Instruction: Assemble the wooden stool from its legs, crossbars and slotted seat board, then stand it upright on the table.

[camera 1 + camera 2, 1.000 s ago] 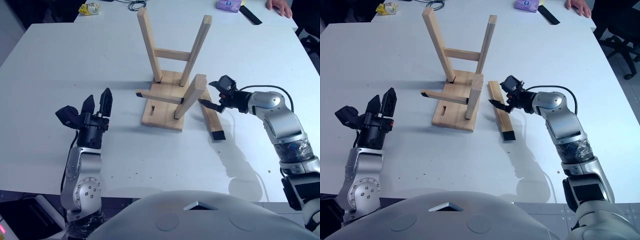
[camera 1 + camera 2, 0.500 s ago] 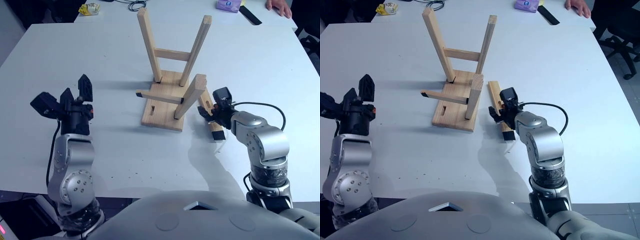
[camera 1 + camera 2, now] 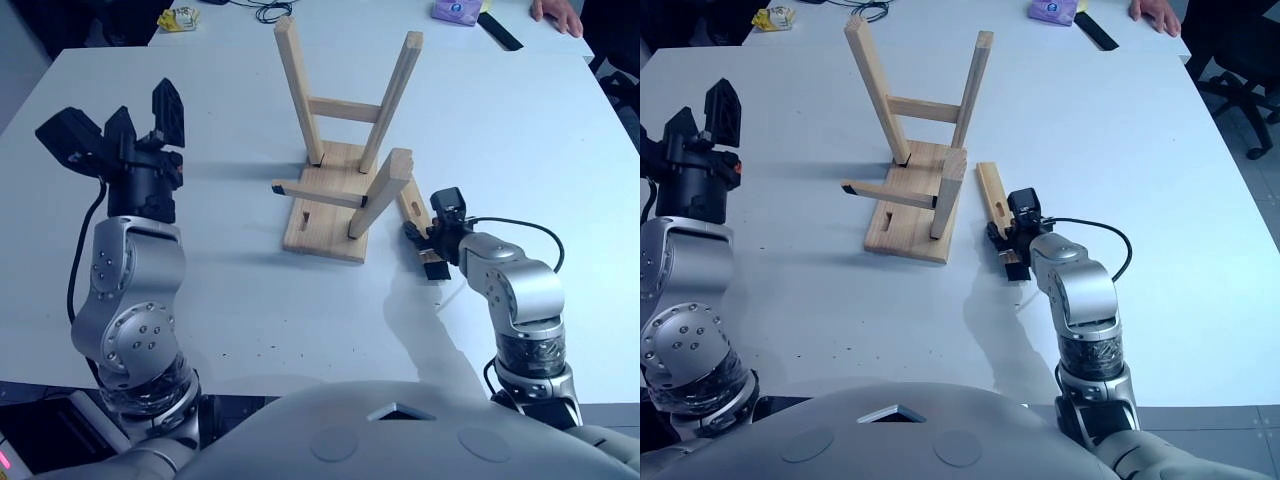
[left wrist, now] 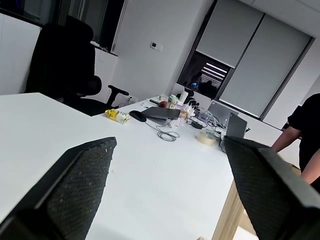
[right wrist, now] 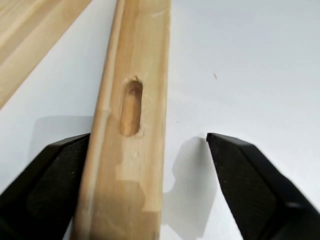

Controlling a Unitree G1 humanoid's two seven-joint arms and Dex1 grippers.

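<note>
Stool (image 3: 340, 170) rests inverted on its seat board (image 3: 318, 228). Right pincer (image 5: 147, 145) is spread astride the loose leg (image 5: 137, 60) on the surface (image 3: 220, 290); left pincer (image 4: 169, 142), held high, is spread too.

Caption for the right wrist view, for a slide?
Open right gripper straddles the loose slotted leg lying on the white table.

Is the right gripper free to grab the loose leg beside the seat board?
Likely yes: the right gripper is open, fingers straddling the loose leg, nothing in between.
</note>
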